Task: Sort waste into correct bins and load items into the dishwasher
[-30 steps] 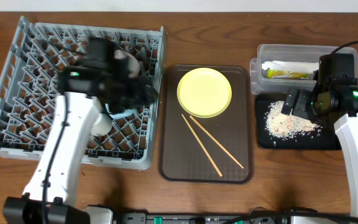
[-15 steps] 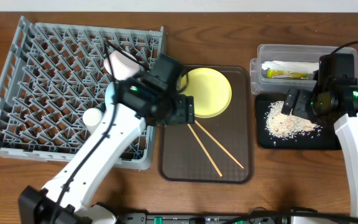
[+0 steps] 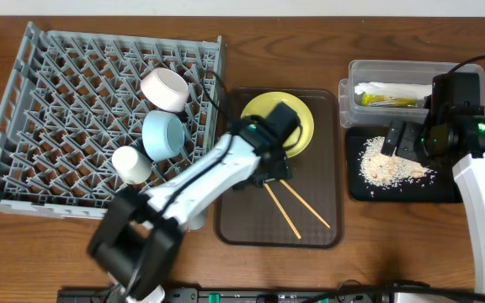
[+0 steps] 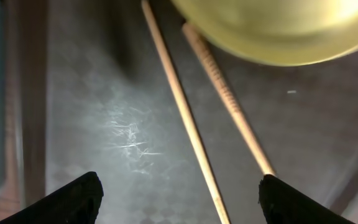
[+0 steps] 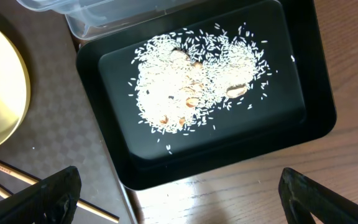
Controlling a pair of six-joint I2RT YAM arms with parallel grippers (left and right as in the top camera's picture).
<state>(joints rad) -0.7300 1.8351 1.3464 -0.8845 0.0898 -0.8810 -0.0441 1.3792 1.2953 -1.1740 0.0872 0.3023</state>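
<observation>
My left gripper hangs open over the brown tray, just below the yellow plate. In the left wrist view its fingertips straddle the two chopsticks, with nothing held, and the plate fills the top. The chopsticks lie slanted on the tray. My right gripper stays open above the black tray of rice scraps. The clear tub holds the napkin and wrapper. The grey rack holds a white bowl, a blue bowl and a cup.
The brown serving tray sits between the rack and the bins. In the right wrist view the black tray with rice lies ahead of the open gripper, with bare wood beneath it.
My left arm swung right from the rack to above the chopsticks on the brown tray. The blue bowl now shows lying in the rack. The right arm has not moved.
</observation>
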